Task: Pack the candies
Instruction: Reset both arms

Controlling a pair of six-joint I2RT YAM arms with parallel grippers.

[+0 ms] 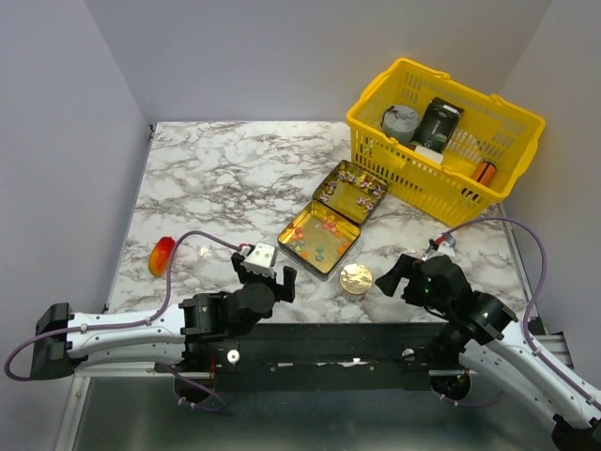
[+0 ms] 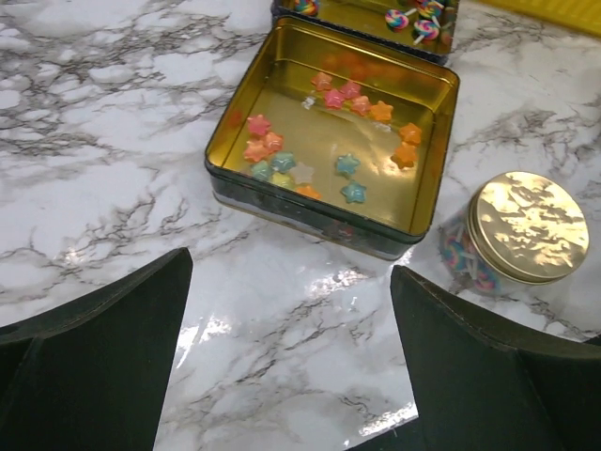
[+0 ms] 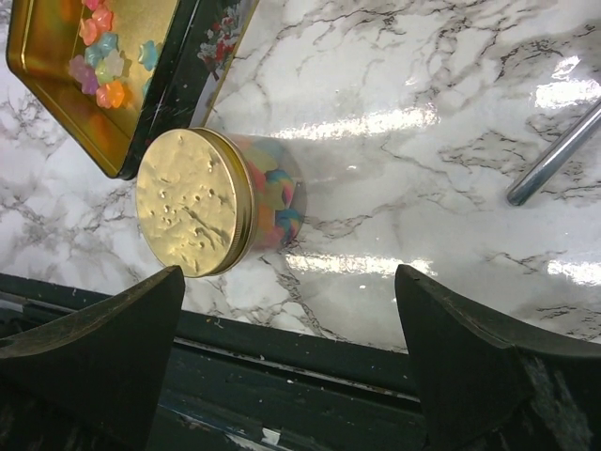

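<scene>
An open gold tin (image 1: 299, 252) in mid-table holds small star-shaped candies (image 2: 347, 164) in orange, pink, teal and yellow. Its other half (image 1: 331, 178) lies behind it with purple, pink and white candies (image 1: 355, 188). A small glass jar with a gold lid (image 1: 355, 279) stands at the tin's near right corner, with colourful candies (image 3: 277, 193) showing through its side. My left gripper (image 2: 291, 268) hangs open over bare marble just short of the tin, nothing between its fingers. My right gripper (image 3: 289, 274) is open too, empty, just right of the jar (image 3: 192, 202) near the table's front edge.
A yellow basket (image 1: 512, 120) at the back right holds a metal can, a black packet and an orange cylinder (image 1: 484, 173). An orange-red lump (image 1: 161, 256) lies at the left edge. A black rail (image 3: 310, 395) runs along the near edge.
</scene>
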